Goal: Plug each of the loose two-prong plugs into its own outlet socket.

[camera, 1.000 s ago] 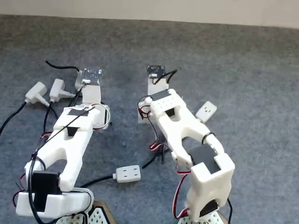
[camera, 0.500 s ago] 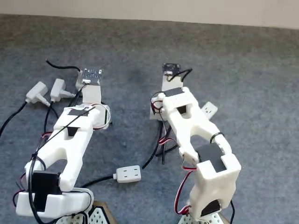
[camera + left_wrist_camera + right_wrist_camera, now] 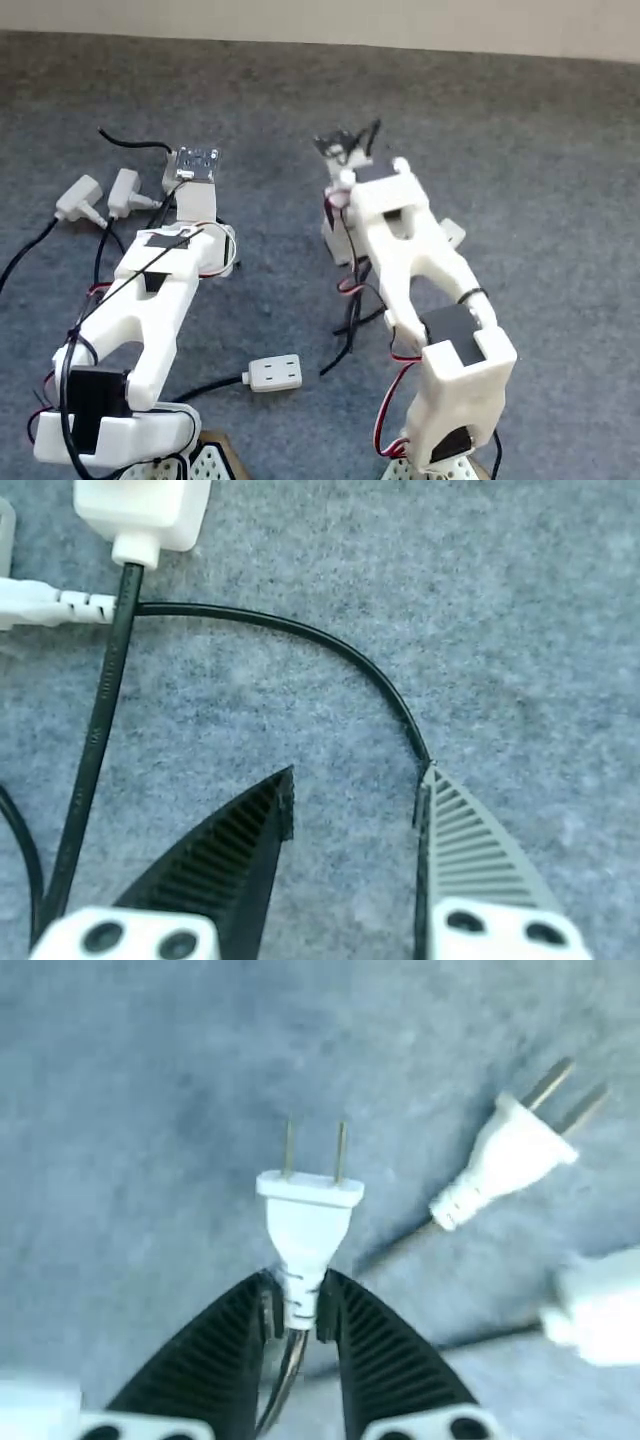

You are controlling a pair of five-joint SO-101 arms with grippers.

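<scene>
**plugfan:** ok, starting down by the arm bases: there's a white socket block [image 3: 273, 372] lying flat on the grey carpet [image 3: 540, 120] between the two arms. Slots face up and a black lead runs off one end.

**wristcam_guy:** yep. A bit further out there's a second socket [image 3: 452, 233], a small white one, half tucked behind the right arm.

**plugfan:** and the grippers?

**wristcam_guy:** the left gripper [image 3: 355, 780] hangs low with its fingers partly apart over bare carpet. A black cord [image 3: 300, 635] curves across in front of it and runs right up to the tip of the grey finger [image 3: 470, 850]. Can't tell if it's actually touching.

**plugfan:** the right gripper [image 3: 297, 1300] is the busy one. It's pinched tight on the neck of a white two-prong plug [image 3: 303, 1210], just behind the body, with the prongs pointing straight away from the gripper. It looks to be up off the carpet, well apart from both sockets.

**wristcam_guy:** past that one a loose plug [image 3: 510, 1155] lies on the carpet off to one side, prongs angled away, with a dark cord trailing from its tail.

**plugfan:** from the high view, two white plug bodies [image 3: 100, 195] lie side by side just beside the left gripper, on its outer side, cords trailing back toward the arm.
</scene>
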